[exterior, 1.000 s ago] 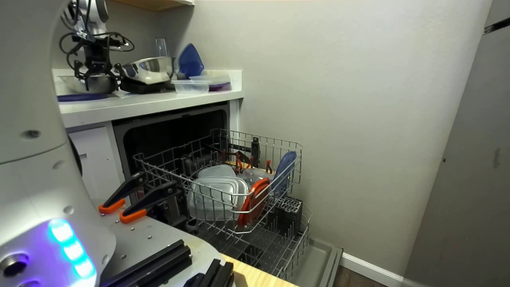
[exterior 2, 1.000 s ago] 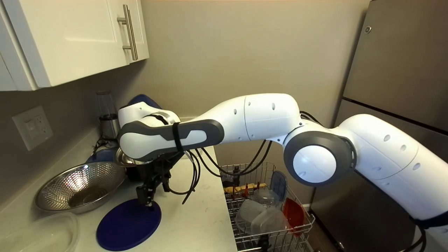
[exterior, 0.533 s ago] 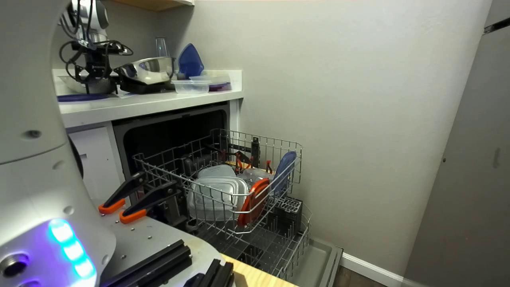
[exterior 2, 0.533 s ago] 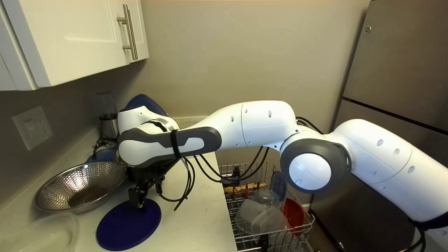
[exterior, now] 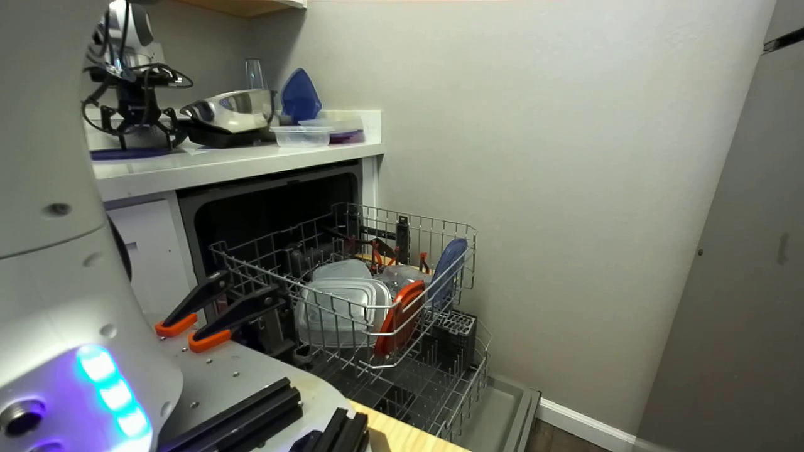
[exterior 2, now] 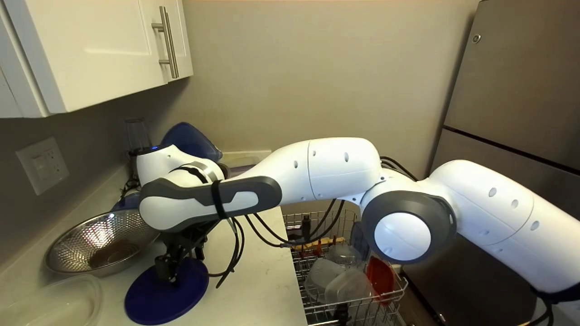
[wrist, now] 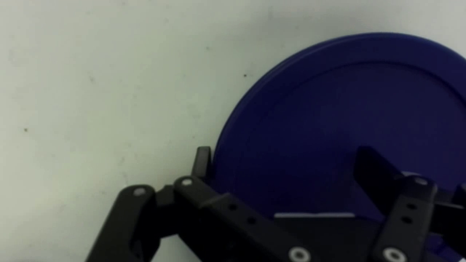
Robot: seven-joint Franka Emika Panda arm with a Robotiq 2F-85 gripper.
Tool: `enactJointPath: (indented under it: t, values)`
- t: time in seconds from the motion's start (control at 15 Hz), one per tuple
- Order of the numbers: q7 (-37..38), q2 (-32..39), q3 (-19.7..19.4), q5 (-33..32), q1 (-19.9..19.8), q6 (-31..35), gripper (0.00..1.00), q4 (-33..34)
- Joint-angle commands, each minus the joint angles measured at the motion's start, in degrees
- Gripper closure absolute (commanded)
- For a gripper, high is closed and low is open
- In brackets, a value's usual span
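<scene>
A round dark blue lid (wrist: 349,102) lies flat on the white counter. It also shows in both exterior views (exterior 2: 154,301) (exterior: 125,154). My black gripper (wrist: 284,149) is open and empty, pointing down over the lid. In the wrist view one finger is just outside the lid's left rim and the other is over its dark top. I cannot tell whether either finger touches lid or counter. The gripper also shows over the lid in both exterior views (exterior 2: 186,270) (exterior: 146,144).
A steel colander (exterior 2: 86,240) and a clear plastic container (exterior 2: 54,303) stand near the lid. A steel bowl (exterior: 242,110) and a clear box (exterior: 301,137) stand farther along the counter. A pulled-out dishwasher rack (exterior: 433,221) with containers and lids is below. Wall cabinets (exterior 2: 99,50) hang above.
My gripper has moved down and to the left in an exterior view, farther over the blue lid. The arm has lowered. The lid has not moved.
</scene>
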Motion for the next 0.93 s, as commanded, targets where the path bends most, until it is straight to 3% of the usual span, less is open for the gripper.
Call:
enactJointPath:
  t: [0.0,0.87]
  values:
    - [2.1,1.8,-0.9,-0.4,1.4,-2.0,0.00,1.9]
    - [14.8,-1.1,-2.3,-0.2,1.4,-4.6,0.00,-1.6]
